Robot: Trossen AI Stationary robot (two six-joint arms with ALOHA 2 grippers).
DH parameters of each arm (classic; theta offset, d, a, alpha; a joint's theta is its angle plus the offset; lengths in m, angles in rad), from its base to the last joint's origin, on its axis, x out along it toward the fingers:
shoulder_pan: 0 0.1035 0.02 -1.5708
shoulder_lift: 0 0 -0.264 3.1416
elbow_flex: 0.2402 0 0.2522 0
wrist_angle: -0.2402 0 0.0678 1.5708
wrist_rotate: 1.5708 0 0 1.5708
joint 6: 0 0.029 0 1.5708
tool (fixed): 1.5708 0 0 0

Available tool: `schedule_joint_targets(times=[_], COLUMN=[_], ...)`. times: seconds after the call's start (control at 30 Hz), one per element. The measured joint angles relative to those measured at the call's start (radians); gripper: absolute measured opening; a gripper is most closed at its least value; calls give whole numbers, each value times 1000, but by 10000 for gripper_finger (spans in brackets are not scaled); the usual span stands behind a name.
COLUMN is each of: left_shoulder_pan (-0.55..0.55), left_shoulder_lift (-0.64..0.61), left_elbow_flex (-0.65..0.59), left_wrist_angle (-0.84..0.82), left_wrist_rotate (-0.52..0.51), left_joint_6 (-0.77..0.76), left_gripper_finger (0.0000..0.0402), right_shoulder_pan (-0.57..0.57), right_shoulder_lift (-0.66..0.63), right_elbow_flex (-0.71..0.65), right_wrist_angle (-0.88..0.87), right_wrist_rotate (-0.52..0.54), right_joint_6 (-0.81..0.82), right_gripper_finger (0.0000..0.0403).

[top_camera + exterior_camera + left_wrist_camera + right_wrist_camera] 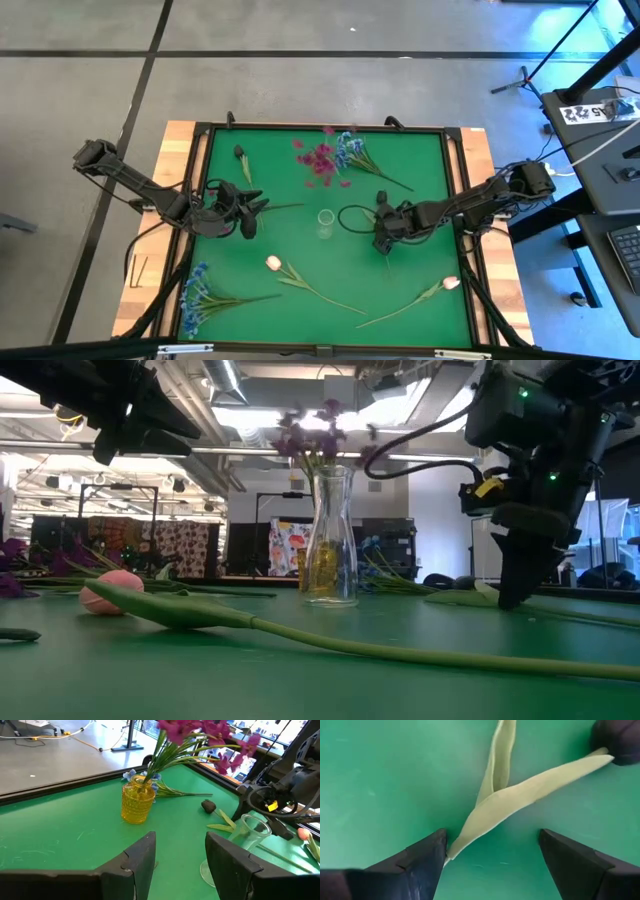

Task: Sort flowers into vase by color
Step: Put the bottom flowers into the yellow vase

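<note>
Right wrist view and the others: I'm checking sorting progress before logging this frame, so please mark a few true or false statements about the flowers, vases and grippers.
1. The magenta flowers stand in the yellow vase. True.
2. The right gripper is shut on a tulip. False: its fingers are open, straddling a pale leafed stem lying on the green mat.
3. The clear glass vase is empty. True.
4. Both pink tulips stand in a vase. False: one pink tulip and the other lie on the mat.
5. The left gripper holds a blue spray. False: it is open and empty.
</note>
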Motion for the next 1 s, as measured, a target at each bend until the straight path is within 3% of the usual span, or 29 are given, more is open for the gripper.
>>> schedule_joint_targets(times=[0.37, 1.0], left_shoulder_pan=[0, 0], left_shoulder_lift=[0, 0], left_elbow_flex=[0, 0], left_wrist_angle=[-1, -1], left_wrist_rotate=[0, 0], left_joint_6=[0, 0], left_gripper_finger=[166, 166], right_shoulder_pan=[-1, -1], right_shoulder_lift=[1, 0], right_elbow_flex=[45, 46], right_wrist_angle=[-157, -175], right_wrist_rotate=[55, 13], right_joint_6=[-5, -85], right_gripper_finger=[296, 109])
